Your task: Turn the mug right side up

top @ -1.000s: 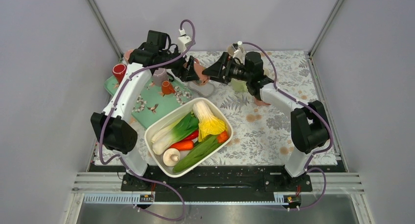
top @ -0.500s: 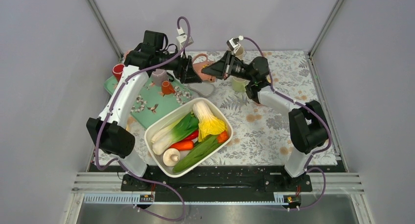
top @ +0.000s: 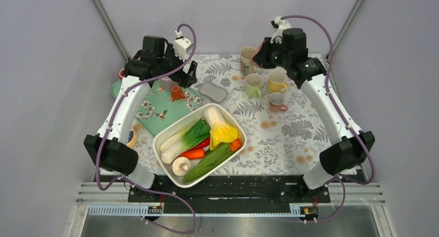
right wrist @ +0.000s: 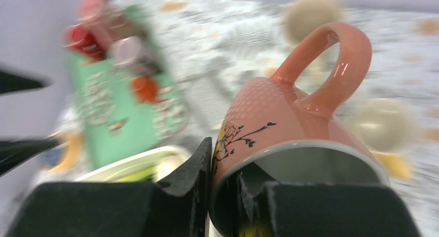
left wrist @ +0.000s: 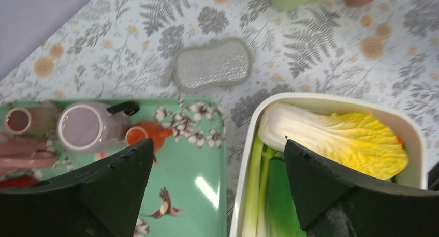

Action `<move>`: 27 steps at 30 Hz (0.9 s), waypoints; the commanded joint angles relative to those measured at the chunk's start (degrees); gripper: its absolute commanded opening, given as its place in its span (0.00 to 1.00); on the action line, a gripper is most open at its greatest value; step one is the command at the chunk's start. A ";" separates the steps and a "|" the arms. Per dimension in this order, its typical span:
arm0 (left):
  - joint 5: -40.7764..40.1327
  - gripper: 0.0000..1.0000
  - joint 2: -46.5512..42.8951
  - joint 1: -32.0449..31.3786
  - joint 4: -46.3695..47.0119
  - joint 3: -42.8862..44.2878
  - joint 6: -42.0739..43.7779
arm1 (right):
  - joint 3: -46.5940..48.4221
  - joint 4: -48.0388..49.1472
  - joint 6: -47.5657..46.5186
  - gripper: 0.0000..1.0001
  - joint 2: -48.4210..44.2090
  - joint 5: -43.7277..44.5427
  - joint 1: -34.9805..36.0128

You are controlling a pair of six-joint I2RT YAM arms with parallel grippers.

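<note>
Your right gripper [right wrist: 221, 167] is pinching the pink mug [right wrist: 290, 113] by its rim. Your left gripper [left wrist: 217, 154] is hanging wide open.

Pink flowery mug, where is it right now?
The pink mug is in the right wrist view, middle, its rim pinched by the fingers of the right gripper. That gripper is far back on the right.
</note>
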 commanded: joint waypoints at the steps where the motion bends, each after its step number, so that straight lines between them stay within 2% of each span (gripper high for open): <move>1: -9.70 0.99 -2.05 -0.17 1.13 -3.57 3.14 | 12.40 -18.57 -17.10 0.00 6.53 21.68 -6.85; 5: -15.38 0.99 -2.90 -0.16 1.14 -6.93 5.95 | 22.40 -26.99 -20.15 0.00 16.27 25.75 -13.79; 12: -18.31 0.99 -3.60 -0.17 1.13 -11.02 8.00 | 36.12 -35.84 -18.95 0.00 32.61 22.43 -21.20; 21: -23.95 0.99 -0.33 -0.09 1.35 -12.20 9.12 | 36.90 -34.43 -15.13 0.00 43.77 17.01 -25.75; 27: -28.00 0.99 5.41 2.10 1.09 -9.39 9.50 | 33.15 -32.59 -14.39 0.00 44.93 15.29 -26.02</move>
